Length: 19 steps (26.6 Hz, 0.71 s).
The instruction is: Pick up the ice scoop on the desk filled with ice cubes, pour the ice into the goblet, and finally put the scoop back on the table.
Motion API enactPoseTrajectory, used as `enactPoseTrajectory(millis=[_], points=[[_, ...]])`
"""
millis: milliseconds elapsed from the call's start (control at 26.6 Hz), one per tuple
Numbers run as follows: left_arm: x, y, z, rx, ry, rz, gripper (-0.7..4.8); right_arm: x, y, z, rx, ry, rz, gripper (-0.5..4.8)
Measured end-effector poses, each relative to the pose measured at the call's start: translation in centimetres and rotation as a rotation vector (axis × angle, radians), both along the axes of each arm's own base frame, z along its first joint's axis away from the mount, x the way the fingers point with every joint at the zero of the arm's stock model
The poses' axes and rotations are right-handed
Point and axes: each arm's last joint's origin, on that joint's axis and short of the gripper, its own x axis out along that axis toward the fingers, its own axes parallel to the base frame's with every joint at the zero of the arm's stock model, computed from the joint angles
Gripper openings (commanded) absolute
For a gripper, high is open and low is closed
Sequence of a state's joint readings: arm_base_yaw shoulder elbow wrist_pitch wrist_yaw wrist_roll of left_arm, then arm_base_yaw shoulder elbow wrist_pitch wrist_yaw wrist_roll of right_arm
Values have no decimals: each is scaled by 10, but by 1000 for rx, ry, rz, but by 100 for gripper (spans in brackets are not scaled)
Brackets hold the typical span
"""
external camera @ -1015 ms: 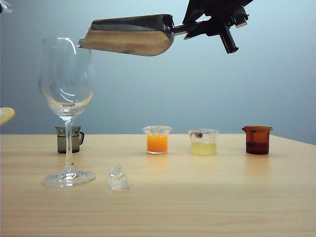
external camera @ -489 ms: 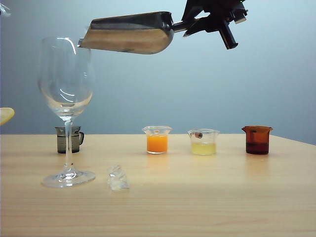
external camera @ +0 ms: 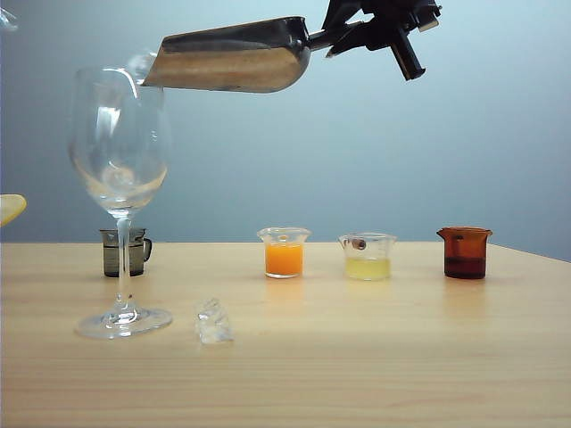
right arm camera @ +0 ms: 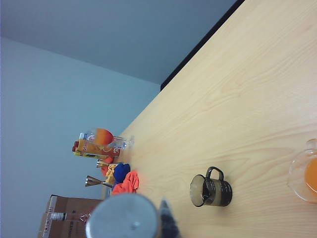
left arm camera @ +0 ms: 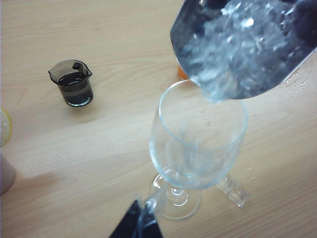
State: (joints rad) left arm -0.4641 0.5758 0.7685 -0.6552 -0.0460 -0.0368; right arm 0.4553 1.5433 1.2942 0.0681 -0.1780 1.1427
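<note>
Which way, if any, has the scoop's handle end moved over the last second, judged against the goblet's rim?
Yes. The ice scoop has tipped: its handle end, held in the right gripper, has risen, while its mouth stays just above the goblet rim.

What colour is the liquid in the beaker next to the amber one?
Pale yellow, clearest in the exterior view.

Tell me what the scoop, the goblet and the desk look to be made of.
Ice scoop: polished metal, likely stainless steel; it mirrors the tabletop. Goblet: clear glass, seemingly; fully see-through with sharp highlights. Desk: pale wood-grain surface, matte; wood or laminate, cannot tell which.
</note>
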Motion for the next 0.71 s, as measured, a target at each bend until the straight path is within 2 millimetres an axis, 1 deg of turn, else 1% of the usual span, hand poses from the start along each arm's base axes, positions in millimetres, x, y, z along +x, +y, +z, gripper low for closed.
enactPoseTrajectory(millis=[715], points=[[0,0,0,0,0,0,-6,0,0,0,-11,-11,23,-6]])
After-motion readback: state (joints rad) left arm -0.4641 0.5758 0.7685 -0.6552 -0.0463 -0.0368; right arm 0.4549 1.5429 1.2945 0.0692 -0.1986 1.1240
